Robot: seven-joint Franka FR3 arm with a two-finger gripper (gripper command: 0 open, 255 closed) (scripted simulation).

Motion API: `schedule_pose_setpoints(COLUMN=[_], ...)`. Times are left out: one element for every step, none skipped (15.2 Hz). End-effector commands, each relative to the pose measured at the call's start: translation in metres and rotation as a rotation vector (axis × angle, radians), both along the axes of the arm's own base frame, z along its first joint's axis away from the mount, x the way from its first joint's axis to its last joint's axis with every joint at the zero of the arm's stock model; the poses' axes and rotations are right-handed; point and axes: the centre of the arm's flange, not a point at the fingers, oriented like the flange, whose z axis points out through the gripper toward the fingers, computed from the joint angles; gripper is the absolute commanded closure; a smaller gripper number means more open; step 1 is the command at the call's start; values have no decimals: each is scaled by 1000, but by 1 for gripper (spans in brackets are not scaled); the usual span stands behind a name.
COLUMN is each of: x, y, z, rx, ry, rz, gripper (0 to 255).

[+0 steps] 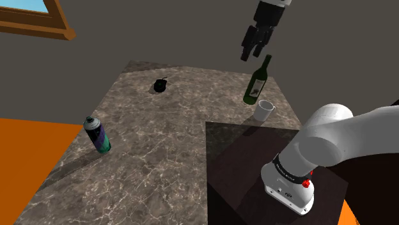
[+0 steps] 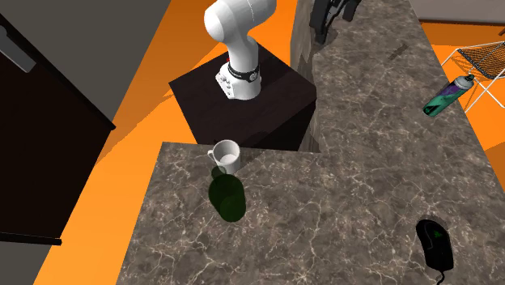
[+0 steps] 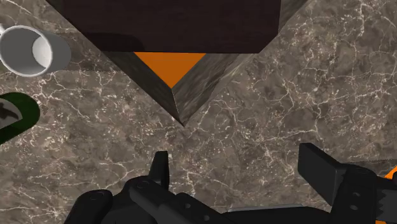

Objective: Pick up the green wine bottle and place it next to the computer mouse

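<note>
While the gripper (image 1: 253, 54) hangs spread wide and empty above the tabletop (image 1: 160, 147), the bottle (image 1: 256, 82) stands upright just beside a mug (image 1: 264, 109), the mouse (image 1: 160, 84) well apart.

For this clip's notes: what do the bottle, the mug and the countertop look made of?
Wine bottle: dark green with a pale label, probably glass, though no transparency shows. Mug: plain white, matte; maybe ceramic, look leaves it open. Countertop: brown-grey with pale veins, like marble or similar stone.
</note>
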Motion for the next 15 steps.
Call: schedule_pose_setpoints(x=[0, 0, 0, 1, 1, 1, 2, 3, 3, 4, 5, 6, 7, 8, 9], y=[0, -12, -24, -36, -48, -60, -72, -84, -96, -108, -120, -132, -144, -156, -168], z=[0, -4, -8, -12, -16, -19, -23, -27, -30, -34, -37, -41, -44, -48, -51], rx=[0, -4, -9, -13, -17, -22, -26, -31, -35, -39, -44, -48, -52, -57, -61], ry=[0, -4, -7, -11, -14, -18, -22, -25, -29, -32, -36, -40, -43, -47, -50], rz=[0, 5, 10, 15, 20, 25, 30, 35, 40, 45, 50, 55, 60, 65, 70], gripper=[0, 0, 0, 0, 0, 0, 0, 0, 0, 0, 0, 0, 0, 0, 0])
